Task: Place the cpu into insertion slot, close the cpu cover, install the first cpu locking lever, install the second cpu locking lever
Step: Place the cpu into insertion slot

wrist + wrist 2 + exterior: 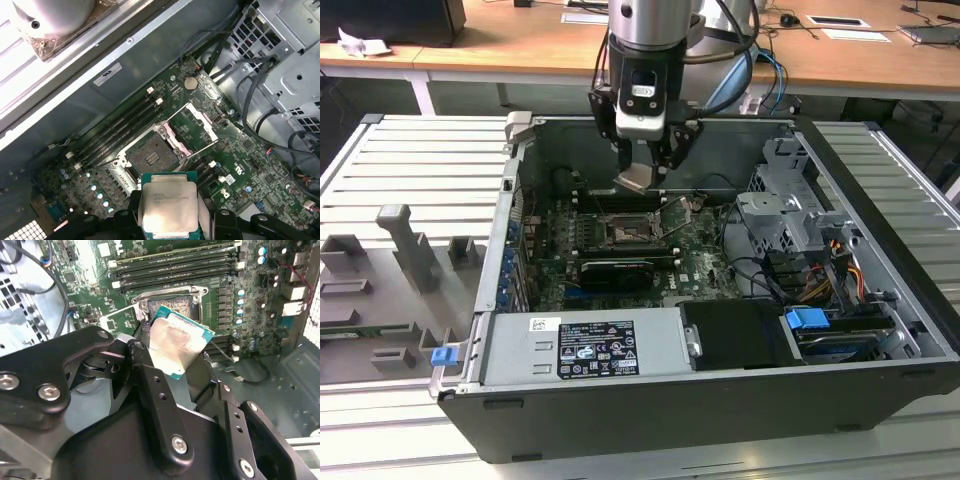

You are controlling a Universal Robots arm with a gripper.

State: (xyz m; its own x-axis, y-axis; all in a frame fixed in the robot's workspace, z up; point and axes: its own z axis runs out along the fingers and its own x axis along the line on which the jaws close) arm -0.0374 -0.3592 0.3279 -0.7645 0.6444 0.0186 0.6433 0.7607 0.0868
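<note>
My gripper (642,172) hangs inside the open computer case, shut on the cpu (634,180), a flat square chip with a pale metal face (167,204) and a green edge (176,341). The black fingers (125,220) clamp it from two sides. Below it, apart from the chip, the insertion slot (631,232) lies open on the green board, a dark square socket (151,155) with a metal rim (170,291). The cpu cover (193,127) stands swung up beside the socket (676,213). A thin locking lever (203,149) is raised along the socket's side.
Long black memory slots (117,131) run beside the socket. A black card (615,272) sits in front of it, then the grey power supply (585,345). The drive cage (782,215) and loose cables (760,275) fill the exterior view's right. Grey fixtures (408,243) stand outside the case.
</note>
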